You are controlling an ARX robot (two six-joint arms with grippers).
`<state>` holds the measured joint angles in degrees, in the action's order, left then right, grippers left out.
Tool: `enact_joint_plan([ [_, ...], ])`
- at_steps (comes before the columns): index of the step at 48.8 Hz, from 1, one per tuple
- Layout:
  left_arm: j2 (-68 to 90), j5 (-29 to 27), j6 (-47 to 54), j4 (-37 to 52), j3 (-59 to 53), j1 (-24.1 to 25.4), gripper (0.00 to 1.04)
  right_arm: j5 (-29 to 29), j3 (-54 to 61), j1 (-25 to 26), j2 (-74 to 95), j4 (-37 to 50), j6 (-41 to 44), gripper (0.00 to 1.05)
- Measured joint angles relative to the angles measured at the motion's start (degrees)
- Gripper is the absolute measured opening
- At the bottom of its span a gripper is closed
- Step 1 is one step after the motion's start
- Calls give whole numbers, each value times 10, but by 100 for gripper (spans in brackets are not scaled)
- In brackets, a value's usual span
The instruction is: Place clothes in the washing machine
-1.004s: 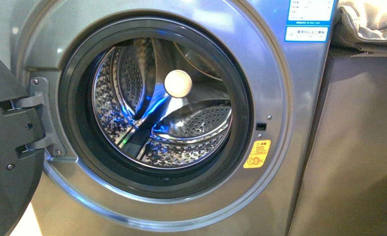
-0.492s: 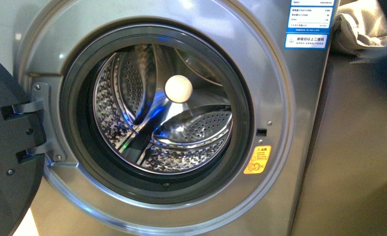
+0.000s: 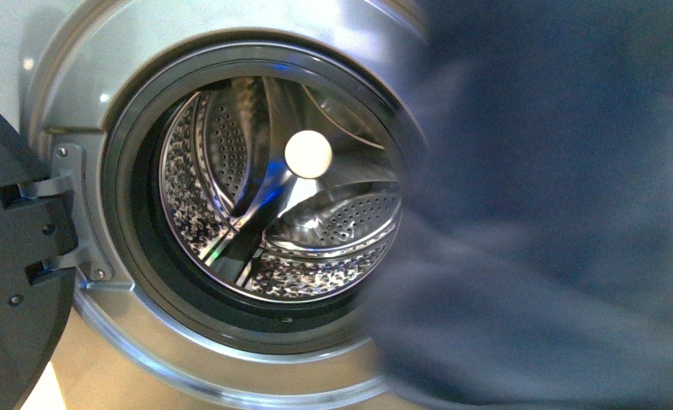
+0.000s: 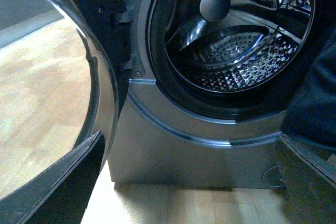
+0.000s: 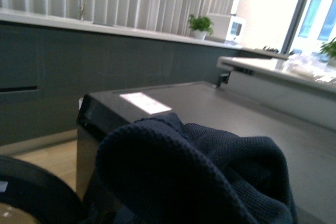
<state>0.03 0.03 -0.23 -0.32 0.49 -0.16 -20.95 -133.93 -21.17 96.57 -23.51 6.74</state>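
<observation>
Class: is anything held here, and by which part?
Probably the navy garment, bunched before the right wrist camera; the right gripper is hidden, so where cannot be told.

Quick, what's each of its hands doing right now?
Left gripper: jaws open, holding nothing.
Right gripper: hidden behind the bunched navy clothes; cannot be told.

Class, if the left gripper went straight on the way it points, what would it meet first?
Probably the washing machine, its silver front just below the black gasket; depth is unclear.
</observation>
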Motion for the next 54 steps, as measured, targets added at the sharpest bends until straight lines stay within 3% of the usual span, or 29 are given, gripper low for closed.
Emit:
enact_joint_plan([
  [54,0,0,0,0,0,0,98,3,25,-13,-2,-1,-20,3],
])
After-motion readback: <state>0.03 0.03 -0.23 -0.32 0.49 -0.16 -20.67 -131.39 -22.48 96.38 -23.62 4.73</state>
